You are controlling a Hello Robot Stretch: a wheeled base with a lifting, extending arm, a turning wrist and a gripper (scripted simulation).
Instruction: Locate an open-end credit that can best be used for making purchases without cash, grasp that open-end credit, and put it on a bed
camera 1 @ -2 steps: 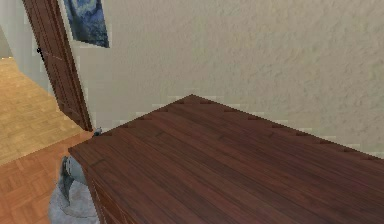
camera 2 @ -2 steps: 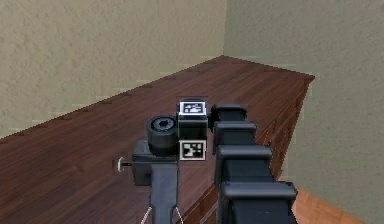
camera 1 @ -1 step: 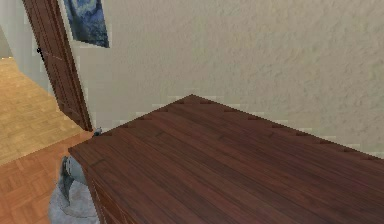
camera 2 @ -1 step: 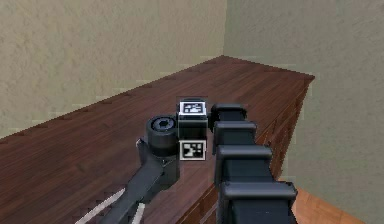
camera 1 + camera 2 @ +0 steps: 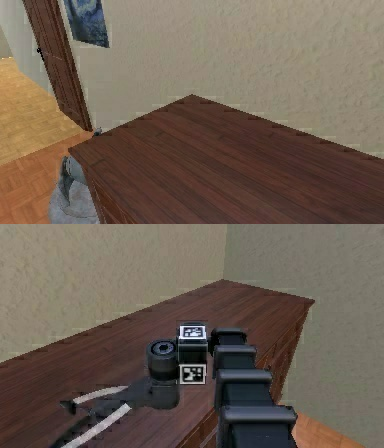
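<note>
My gripper [image 5: 82,416] reaches out over a dark wooden tabletop [image 5: 120,334] in the arm side view, at the end of the dark arm [image 5: 245,389]. Its round dark body sits left of the two white marker squares [image 5: 191,352], and its thin fingers [image 5: 105,399] point toward the view's lower left. Only bare wood lies at and behind the fingers, so the gripper holds nothing. The same tabletop [image 5: 230,165] stretches across the forward view, bare wood from corner to corner. No card can be made out on it.
The table stands against a beige wall [image 5: 260,50]. At the forward view's left are a dark wooden door [image 5: 58,60], a blue picture [image 5: 88,20] on the wall and light wood floor [image 5: 25,115]. A grey-blue rounded thing [image 5: 70,195] sits by the table's corner.
</note>
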